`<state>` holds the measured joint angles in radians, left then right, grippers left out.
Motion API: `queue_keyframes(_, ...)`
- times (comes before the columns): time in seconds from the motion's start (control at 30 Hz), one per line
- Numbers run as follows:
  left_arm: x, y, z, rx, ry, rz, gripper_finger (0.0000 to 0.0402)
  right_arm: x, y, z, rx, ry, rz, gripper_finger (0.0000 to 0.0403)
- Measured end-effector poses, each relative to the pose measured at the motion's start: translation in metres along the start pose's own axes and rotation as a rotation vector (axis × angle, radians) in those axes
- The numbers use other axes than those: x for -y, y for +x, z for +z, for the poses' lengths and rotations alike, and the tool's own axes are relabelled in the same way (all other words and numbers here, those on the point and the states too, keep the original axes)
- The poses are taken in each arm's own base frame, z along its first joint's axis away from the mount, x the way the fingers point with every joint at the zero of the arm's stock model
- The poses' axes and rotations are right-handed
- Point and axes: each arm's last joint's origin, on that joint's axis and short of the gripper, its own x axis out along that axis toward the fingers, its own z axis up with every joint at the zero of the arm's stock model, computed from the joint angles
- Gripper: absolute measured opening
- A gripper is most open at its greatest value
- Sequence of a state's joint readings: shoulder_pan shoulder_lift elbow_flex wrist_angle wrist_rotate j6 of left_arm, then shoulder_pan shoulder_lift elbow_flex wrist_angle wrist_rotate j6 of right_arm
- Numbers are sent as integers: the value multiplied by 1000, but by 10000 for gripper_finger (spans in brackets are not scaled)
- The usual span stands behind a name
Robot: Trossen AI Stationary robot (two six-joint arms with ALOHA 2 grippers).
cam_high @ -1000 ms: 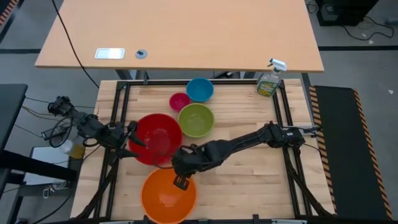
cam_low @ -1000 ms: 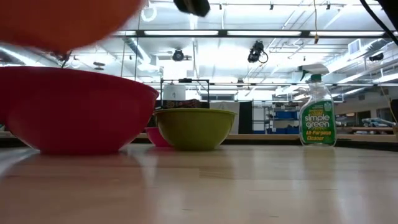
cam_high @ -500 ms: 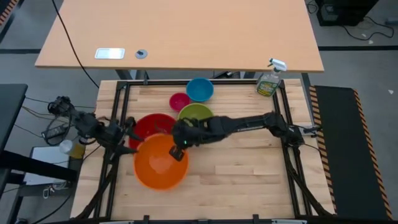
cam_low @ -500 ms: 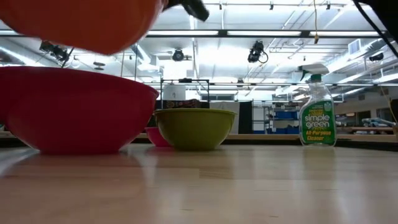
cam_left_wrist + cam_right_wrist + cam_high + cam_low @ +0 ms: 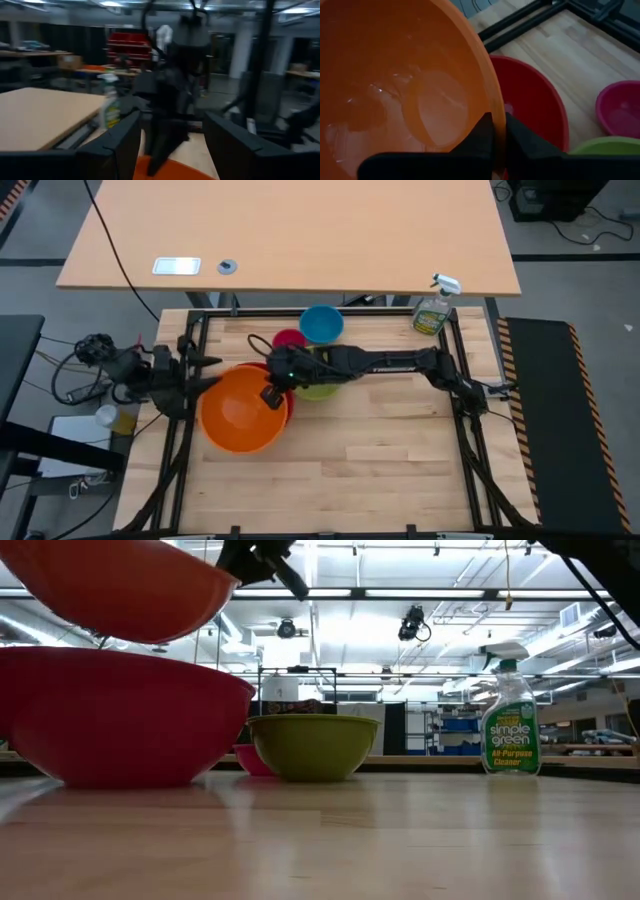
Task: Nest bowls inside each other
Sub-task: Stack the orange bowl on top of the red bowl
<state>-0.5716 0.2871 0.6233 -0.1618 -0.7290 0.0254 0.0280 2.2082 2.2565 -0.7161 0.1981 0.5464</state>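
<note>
My right gripper (image 5: 268, 395) is shut on the orange bowl (image 5: 240, 410), which hangs over the red bowl (image 5: 120, 715) and hides nearly all of it from above. The red bowl rests on its base on the wooden table. Behind it stand the lime green bowl (image 5: 320, 388), the pink bowl (image 5: 288, 340) and the blue bowl (image 5: 321, 324), each on its base. My left gripper (image 5: 205, 360) is open at the table's left edge, beside the orange bowl, with nothing between its fingers. My right gripper pinches the orange bowl's rim (image 5: 496, 107) on the side toward the table's right, one finger inside the bowl and one outside. The fingers come slanting down from the table's right. The bowl is lifted clear, mouth up, above the red bowl (image 5: 540, 110).
A spray bottle (image 5: 432, 310) stands at the table's far right corner. A black frame (image 5: 190, 330) runs along the table's edges. The near and right parts of the wooden top (image 5: 400, 460) are bare.
My right gripper has carried the orange bowl from the table's near edge toward the far left, lifted, until it hangs over the red bowl. My left gripper has risen and drawn back from the red bowl's left rim toward the far edge, tipping up to about level.
</note>
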Motion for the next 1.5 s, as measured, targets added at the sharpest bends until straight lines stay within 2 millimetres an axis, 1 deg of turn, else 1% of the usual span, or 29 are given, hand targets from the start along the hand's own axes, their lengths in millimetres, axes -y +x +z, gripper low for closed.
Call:
queue_keyframes(0.13, -6, -3, 7, -24, 29, 92, 215, 11, 11, -5, -38, 14, -3, 29)
queue_keyframes(0.23, -9, -5, 8, -55, 60, 143, 215, 17, 21, -6, -6, 24, 9, 29)
queue_keyframes(0.3, -11, -7, 8, -73, 68, 172, 215, 21, 24, -5, 2, 26, 12, 29)
queue_keyframes(0.43, -15, -10, 10, -114, 60, 190, 215, 30, 35, -7, 36, 36, 17, 30)
queue_keyframes(0.6, -20, -16, 15, -156, 60, 195, 215, 43, 44, -10, 31, 39, -5, 33)
queue_keyframes(0.73, -20, -17, 13, -173, 64, 195, 215, 52, 50, -18, -5, 39, -18, 37)
queue_keyframes(0.93, -18, -15, 3, -246, 101, 196, 215, 58, 57, -28, -62, 29, 3, 46)
queue_keyframes(1.17, -9, -6, -3, -305, 129, 174, 215, 68, 63, -33, -102, 38, 10, 72)
queue_keyframes(1.3, -6, -3, -5, -325, 156, 174, 215, 70, 64, -34, -106, 34, 11, 98)
queue_keyframes(1.5, -7, -3, -7, -340, 165, 159, 215, 69, 64, -33, -100, 15, 15, 142)
